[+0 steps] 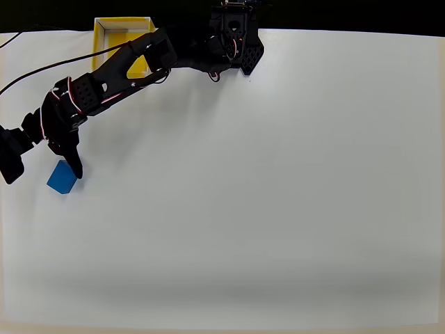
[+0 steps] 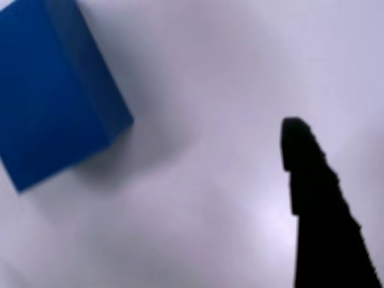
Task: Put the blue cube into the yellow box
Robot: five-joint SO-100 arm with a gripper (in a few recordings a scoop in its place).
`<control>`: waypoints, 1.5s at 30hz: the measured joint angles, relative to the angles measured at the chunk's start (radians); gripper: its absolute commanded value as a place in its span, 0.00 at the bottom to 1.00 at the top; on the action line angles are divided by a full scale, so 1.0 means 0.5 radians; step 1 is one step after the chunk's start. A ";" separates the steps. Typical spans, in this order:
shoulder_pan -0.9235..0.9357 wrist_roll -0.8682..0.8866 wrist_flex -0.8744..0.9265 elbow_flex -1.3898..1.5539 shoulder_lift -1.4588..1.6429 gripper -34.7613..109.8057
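Far left of the table (image 1: 278,209), overhead view: the blue cube (image 1: 62,177) sits on the white surface, turned corner-on, well apart from the yellow box (image 1: 124,28) at the far edge. I judge the cube light, rigid and matte, so not slippery and not fragile; best taken across two opposite flat faces, which means turning my wrist to square up with its skew. My pincer (image 1: 43,164) hangs low over that left edge, one finger (image 1: 73,163) just beside the cube's upper right corner (touching or a hair apart, I cannot tell), my wrist camera out left near the table edge. It is spread wide and holds nothing. Wrist view: cube (image 2: 54,90) fills the upper left, a dark fingertip (image 2: 300,150) stands at lower right with bare table between, so the cube lies off to one side, not centred in my grip.
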 measured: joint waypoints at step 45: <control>-0.184 0.307 -0.071 -0.568 -0.638 0.50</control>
